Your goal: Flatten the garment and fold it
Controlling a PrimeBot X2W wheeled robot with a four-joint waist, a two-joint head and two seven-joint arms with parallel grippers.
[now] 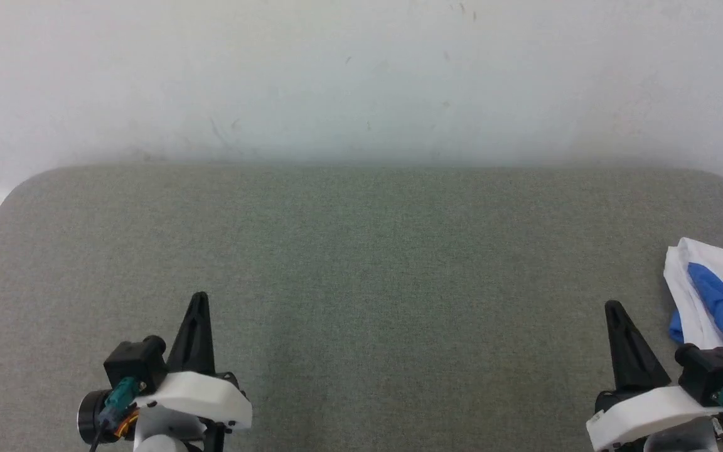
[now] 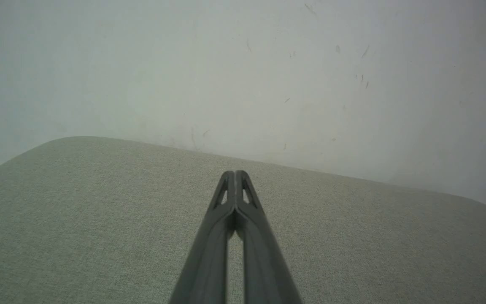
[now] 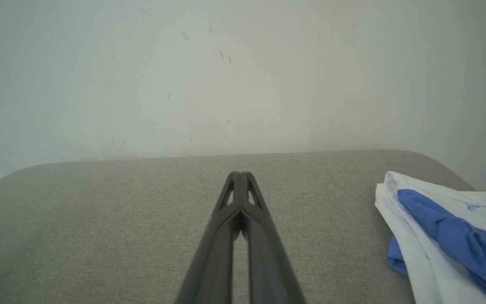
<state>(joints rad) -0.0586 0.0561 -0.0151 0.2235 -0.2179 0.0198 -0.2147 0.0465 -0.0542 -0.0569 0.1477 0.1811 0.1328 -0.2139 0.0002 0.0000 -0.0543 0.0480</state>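
- Both grippers sit closest, low in the head view. The left gripper is at the lower left and the right gripper at the lower right, each pointing up the picture.
- Left gripper: its two dark fingers are pressed together along their tips in its wrist view, with nothing between them, above bare fabric.
- Right gripper: clenched the same way, tips meeting and holding nothing, and it is clear of the cloth.
- Behind everything stands a pale wall, faintly scuffed.
- Below the wall lies the table, covered in grey-green woven fabric, with rounded far corners.
- At the table's right edge lies the garment, roughly bunched. It is near the right gripper, on its right side, and runs out of the picture.
- Across the garment's white body lies a crumpled blue sleeve, with a bit of blue poking out under the white edge nearest the gripper.
- Smallest is a blue print on the white cloth beyond the sleeve, too small to read.
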